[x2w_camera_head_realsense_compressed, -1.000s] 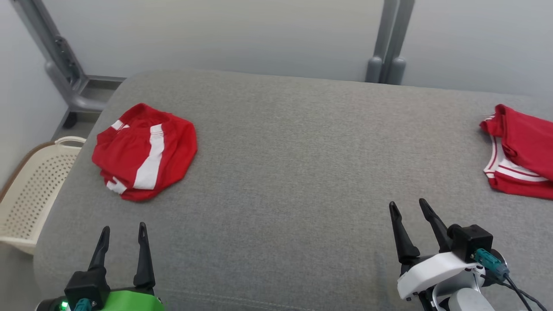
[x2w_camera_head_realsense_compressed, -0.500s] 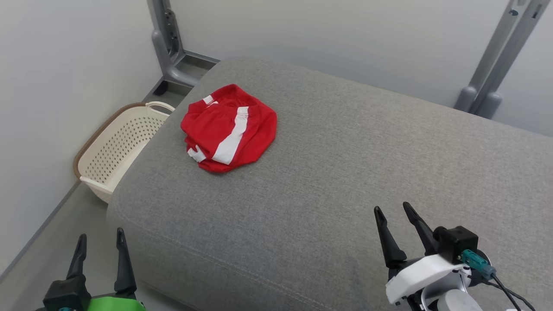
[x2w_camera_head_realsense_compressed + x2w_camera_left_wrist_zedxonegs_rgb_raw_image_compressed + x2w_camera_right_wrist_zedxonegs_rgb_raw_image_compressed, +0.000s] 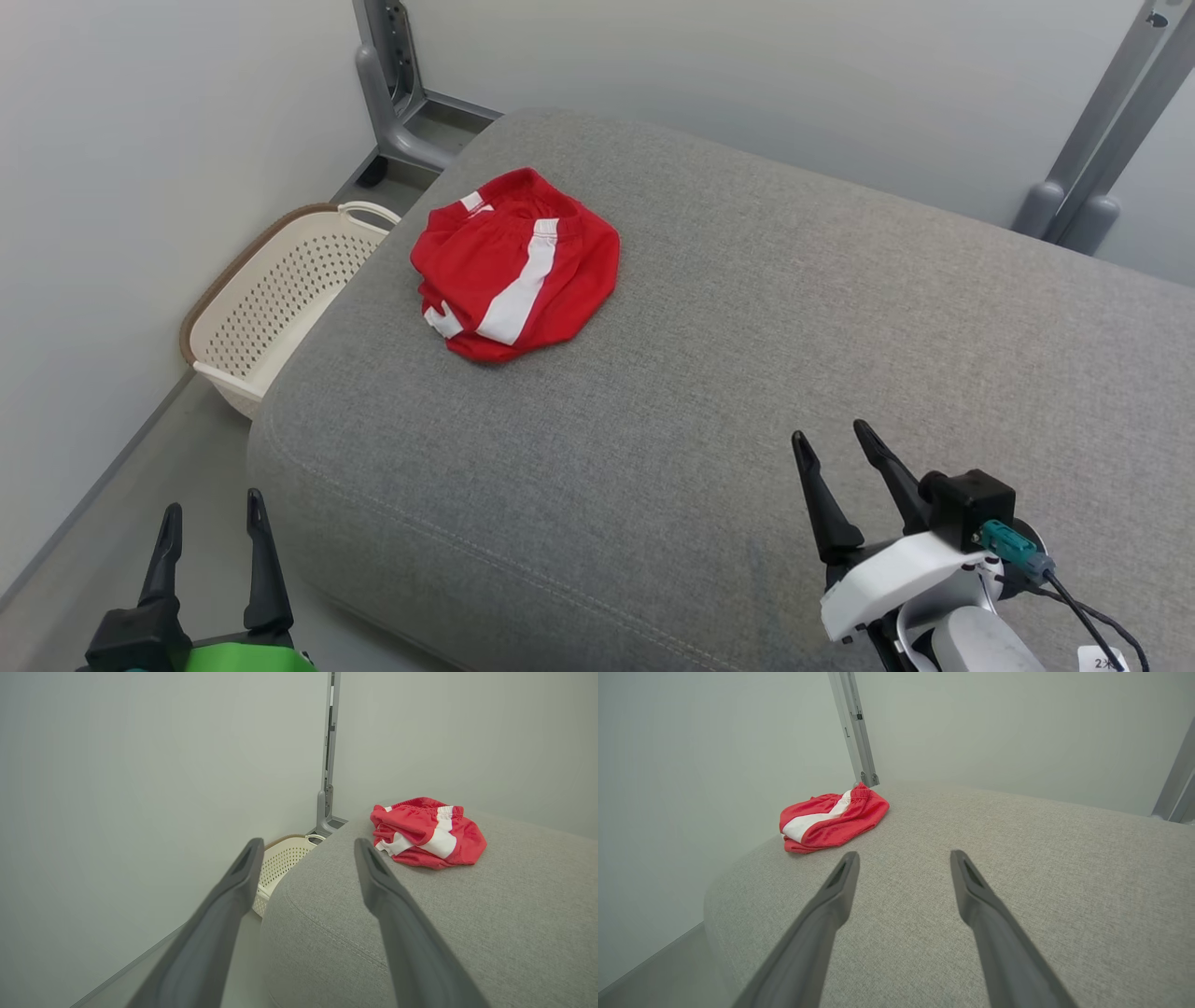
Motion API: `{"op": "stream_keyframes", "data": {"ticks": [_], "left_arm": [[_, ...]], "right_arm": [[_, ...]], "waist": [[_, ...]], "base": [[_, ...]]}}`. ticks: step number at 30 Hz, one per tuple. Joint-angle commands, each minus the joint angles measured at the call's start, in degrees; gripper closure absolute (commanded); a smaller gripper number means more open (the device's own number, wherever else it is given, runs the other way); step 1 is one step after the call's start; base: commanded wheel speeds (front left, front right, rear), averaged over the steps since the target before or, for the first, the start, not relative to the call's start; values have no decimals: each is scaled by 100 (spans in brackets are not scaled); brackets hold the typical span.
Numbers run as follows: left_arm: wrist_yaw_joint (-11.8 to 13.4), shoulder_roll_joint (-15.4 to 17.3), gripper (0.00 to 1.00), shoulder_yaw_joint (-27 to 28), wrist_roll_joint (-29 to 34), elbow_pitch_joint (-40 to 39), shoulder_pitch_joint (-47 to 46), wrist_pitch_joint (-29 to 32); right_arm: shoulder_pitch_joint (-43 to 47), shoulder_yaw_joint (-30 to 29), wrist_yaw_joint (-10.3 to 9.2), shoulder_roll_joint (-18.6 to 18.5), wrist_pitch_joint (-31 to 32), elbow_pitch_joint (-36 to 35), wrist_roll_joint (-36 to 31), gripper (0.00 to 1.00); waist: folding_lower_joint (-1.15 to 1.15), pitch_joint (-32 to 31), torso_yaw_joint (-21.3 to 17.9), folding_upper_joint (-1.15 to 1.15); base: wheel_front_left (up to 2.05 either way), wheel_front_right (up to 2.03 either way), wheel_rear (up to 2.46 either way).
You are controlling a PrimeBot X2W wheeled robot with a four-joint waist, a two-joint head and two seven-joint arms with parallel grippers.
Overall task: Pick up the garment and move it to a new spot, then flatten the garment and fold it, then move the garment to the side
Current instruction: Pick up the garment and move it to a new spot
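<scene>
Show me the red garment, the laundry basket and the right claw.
red garment [image 3: 525,280], head view, on its white stripe
laundry basket [image 3: 280,297], head view, on its perforated wall
right claw [image 3: 829,431], head view, midway between its fingertips

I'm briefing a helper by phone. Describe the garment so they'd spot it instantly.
Find the big grey cushion. Near its far left corner, by the cream basket on the floor, lies the garment. It is red, crumpled, with a white stripe.

A cream perforated basket [image 3: 280,299] stands on the floor [image 3: 140,485] just beside the grey bed's [image 3: 747,373] left end; grey metal posts [image 3: 385,93] rise against the wall [image 3: 140,140] behind.
</scene>
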Motion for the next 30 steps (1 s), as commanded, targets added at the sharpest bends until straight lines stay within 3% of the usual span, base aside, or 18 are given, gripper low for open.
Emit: {"op": "stream_keyframes", "data": {"ticks": [1, 8, 20, 30], "left_arm": [[-38, -3, 0, -8, -26, -1, 16, -8], [-201, 135, 0, -189, 107, 105, -415, -8], [-438, 648, 0, -415, 152, 268, -2013, 58], [-572, 979, 0, -652, -72, 1318, -3620, 107]], "right_arm": [[-22, -22, -2, -22, -24, 11, -10, 0], [159, -196, -2, -22, -24, -78, -28, 0], [-15, -158, -2, -27, -24, -177, -156, 0], [-276, -43, -2, -72, -24, -335, -175, 0]], "waist": [[0, -10, -13, 0], [0, -87, -103, 0], [0, 148, -801, 0], [0, 567, -1482, 0]], "base": [[0, 0, 0], [0, 0, 0], [0, 0, 0], [0, 0, 0]]}}
